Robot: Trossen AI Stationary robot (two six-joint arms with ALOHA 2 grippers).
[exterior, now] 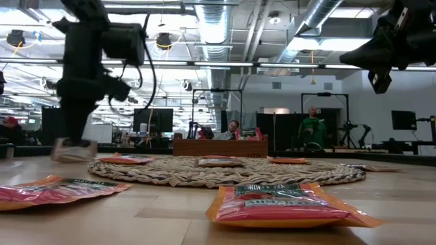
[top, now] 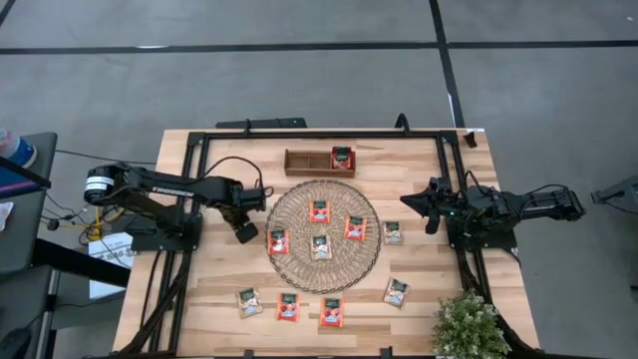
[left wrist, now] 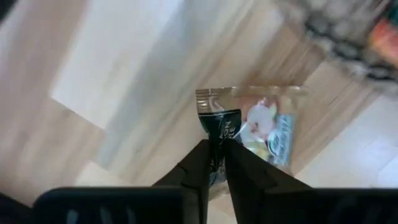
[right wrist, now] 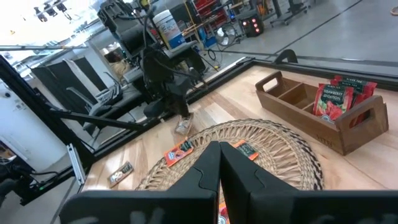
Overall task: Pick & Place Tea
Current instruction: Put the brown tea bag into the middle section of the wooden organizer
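My left gripper [top: 245, 232] [left wrist: 216, 147] stands just left of the round woven mat [top: 299, 271], shut on a pale grey-green tea sachet [left wrist: 267, 127] [right wrist: 182, 126]. My right gripper [top: 407, 202] [right wrist: 219, 149] is shut on nothing and hangs raised at the mat's right edge. Several sachets lie flat on the mat, among them a red one [top: 355, 227] and a pale one [top: 320, 246]. Others lie flat on the table: one to the mat's right [top: 393, 232] and several near the front edge [top: 288, 306] [exterior: 286, 203]. Two red sachets stand in the wooden tray [top: 307, 160]. My left gripper pinches the pale sachet between its two fingers at the dark-printed edge strip [left wrist: 219, 124], coming from above and pointing down. The sachet hangs below the fingertips, close over the table [exterior: 71, 151]. Whether its lower edge touches the wood, I cannot tell.
A black frame rail [top: 319, 134] runs round the table's far and side edges. A potted plant [top: 469, 324] stands at the near right corner. Bare wood lies between the mat and the tray and left of the mat. People sit in the room beyond [exterior: 313, 129].
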